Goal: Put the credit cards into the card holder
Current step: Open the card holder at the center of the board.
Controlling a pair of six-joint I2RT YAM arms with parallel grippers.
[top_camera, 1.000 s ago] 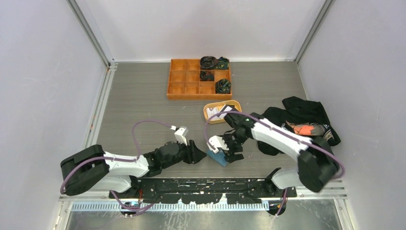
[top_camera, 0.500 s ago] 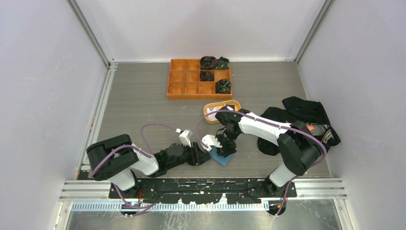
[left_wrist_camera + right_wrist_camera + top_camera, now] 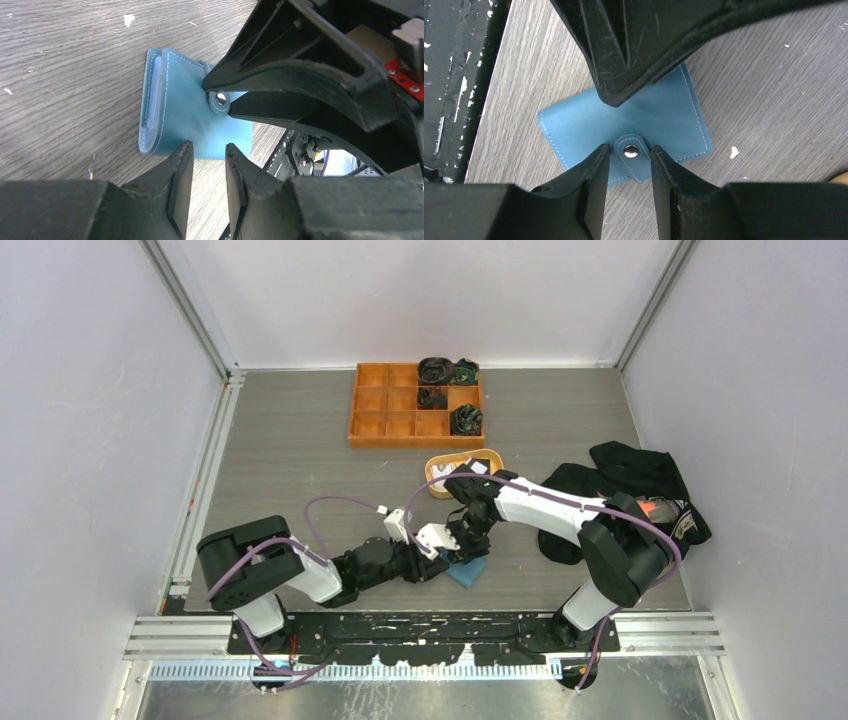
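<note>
Blue folding card holder: from above only one corner shows, the rest under both grippers.
Snap tab: between the right gripper tips; contact unclear.
Left gripper: pinch on the holder's edge unclear.
White cards in oval tan dish: partly behind the right arm, print too small.

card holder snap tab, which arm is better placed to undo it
Right. The right gripper has its fingers either side of the snap tab on the card holder; the left gripper sits at the opposite edge, off the tab.
</note>
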